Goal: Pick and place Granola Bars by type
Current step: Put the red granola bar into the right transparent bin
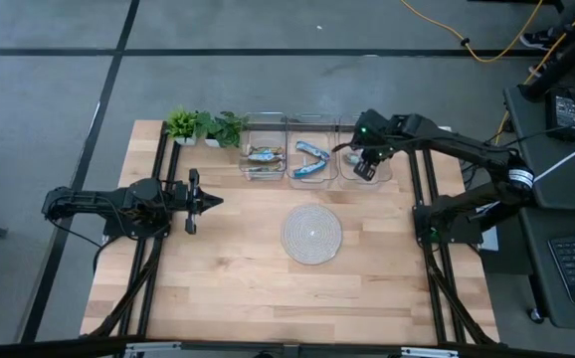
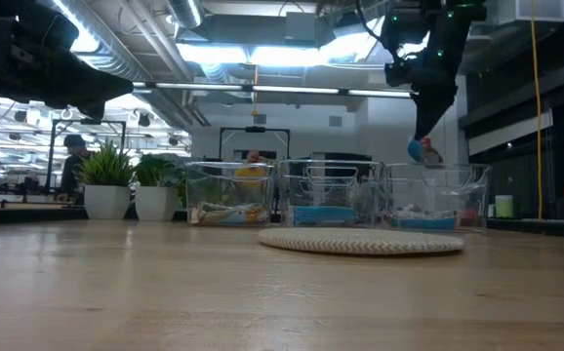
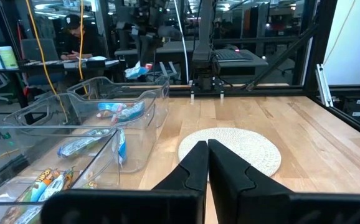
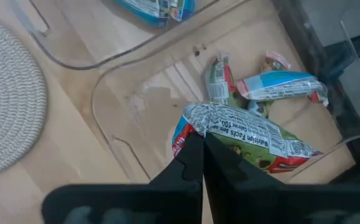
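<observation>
My right gripper (image 1: 365,166) hangs over the right-hand clear bin (image 1: 382,179) at the table's far edge, shut on a granola bar (image 4: 245,138) with a white, green and red wrapper. In the low view the right gripper (image 2: 423,146) and its bar stand above the rim of this bin (image 2: 438,200). Three more bars (image 4: 278,84) lie on the bin's floor beneath it. The middle bin holds blue bars (image 1: 310,159) and the left bin holds other bars (image 1: 263,155). My left gripper (image 1: 206,202) waits shut above the table's left part, touching nothing. My right gripper pinches the bar between its two fingers at one end of the wrapper (image 4: 206,124), coming from above and pointing down. The bar is lifted clear of the bin floor and sticks out sideways past the fingertips (image 4: 192,155), over the bars lying below.
A round woven mat (image 1: 312,234) lies in the middle of the table. Small potted plants (image 1: 203,127) stand at the far left corner beside the bins. Bare wood stretches along the near half of the table. A person sits in the room beyond.
</observation>
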Action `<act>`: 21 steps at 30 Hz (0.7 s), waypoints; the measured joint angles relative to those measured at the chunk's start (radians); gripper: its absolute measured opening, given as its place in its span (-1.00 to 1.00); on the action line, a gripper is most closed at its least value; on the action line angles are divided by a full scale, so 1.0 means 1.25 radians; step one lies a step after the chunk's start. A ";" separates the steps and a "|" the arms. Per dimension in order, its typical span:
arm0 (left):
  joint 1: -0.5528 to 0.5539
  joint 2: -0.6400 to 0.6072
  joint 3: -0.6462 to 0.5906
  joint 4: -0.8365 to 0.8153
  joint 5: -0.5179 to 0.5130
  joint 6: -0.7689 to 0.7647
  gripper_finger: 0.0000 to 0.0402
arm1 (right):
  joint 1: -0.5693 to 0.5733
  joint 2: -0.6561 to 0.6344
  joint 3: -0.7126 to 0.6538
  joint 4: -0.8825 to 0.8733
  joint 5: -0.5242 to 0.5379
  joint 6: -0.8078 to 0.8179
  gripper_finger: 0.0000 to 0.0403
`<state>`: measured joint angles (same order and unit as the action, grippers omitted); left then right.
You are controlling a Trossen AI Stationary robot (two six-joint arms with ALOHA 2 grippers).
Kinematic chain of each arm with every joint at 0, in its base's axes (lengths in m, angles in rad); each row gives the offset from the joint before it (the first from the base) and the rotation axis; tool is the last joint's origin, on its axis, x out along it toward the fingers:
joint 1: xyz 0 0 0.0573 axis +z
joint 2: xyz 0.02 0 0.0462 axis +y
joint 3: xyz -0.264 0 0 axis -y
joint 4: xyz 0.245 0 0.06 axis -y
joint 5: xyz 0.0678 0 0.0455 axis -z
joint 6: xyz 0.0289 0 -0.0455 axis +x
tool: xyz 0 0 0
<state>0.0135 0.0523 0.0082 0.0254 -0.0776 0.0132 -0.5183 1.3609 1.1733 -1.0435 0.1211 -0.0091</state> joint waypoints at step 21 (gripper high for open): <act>0.000 0.000 0.000 0.000 0.000 0.000 -0.97 | -0.001 0.000 0.005 0.031 0.001 -0.015 -0.96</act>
<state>0.0138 0.0523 0.0082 0.0254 -0.0776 0.0130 -0.5198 1.3605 1.1790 -1.0050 0.1219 -0.0285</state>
